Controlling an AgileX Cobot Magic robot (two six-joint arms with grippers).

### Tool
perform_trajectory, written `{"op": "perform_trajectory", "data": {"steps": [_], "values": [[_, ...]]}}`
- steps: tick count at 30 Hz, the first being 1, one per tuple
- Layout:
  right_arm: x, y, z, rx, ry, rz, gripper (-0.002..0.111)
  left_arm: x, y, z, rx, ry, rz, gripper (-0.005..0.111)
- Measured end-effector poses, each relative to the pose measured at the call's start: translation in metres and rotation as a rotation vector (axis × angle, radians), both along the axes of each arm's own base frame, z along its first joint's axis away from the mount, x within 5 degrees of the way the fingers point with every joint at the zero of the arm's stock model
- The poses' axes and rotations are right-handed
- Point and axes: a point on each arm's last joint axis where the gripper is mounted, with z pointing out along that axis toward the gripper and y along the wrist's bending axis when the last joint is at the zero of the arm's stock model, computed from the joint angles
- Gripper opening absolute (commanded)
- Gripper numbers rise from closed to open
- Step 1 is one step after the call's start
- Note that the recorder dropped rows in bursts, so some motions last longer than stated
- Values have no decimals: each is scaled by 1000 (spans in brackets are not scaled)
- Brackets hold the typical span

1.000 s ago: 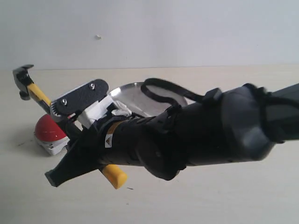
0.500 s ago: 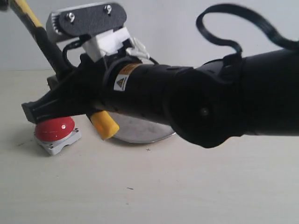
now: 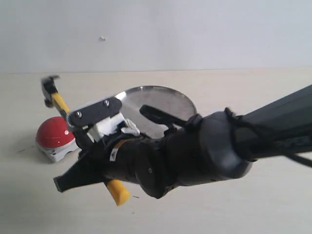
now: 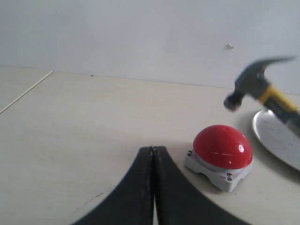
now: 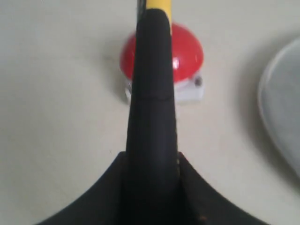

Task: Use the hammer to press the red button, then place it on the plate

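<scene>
Right claw (image 5: 152, 37) is pinching the hammer (image 3: 61, 102), its head hovering at the red button's (image 3: 52, 132) twelve o'clock; placing on the plate (image 3: 161, 100) is remaining.

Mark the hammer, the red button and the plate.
hammer (image 4: 249, 83), left wrist view, on its dark head.
red button (image 4: 222, 146), left wrist view, on the dome's middle.
plate (image 3: 161, 100), exterior view, on its bare inner surface.

Your exterior camera looks low across the table (image 3: 243, 214) to the far wall (image 3: 195, 34), right arm (image 3: 219, 151) close before it. Left wrist looks level, right wrist downward; all share button (image 3: 52, 132) and plate (image 3: 161, 99).
</scene>
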Motion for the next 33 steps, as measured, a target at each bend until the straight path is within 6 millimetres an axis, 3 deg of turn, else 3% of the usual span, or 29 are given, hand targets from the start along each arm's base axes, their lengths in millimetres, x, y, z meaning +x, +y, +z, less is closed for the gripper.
{"op": "perform_trajectory", "data": {"steps": [2,4,10,14,17,21,26,33], "values": [[0,1,-18,-43,88,-17,0,0,0,0,0,2,0,0],[1,7,-15,-40,112,-11,0,0,0,0,0,2,0,0],[-1,15,51,42,43,73,0,0,0,0,0,2,0,0],[-5,6,111,165,-81,81,0,0,0,0,0,2,0,0],[-10,-3,145,236,-148,81,0,0,0,0,0,2,0,0],[-17,-15,173,287,-200,86,0,0,0,0,0,2,0,0],[-19,-21,183,305,-206,85,0,0,0,0,0,2,0,0],[15,-48,178,311,-125,-56,0,0,0,0,2,2,0,0]]}}
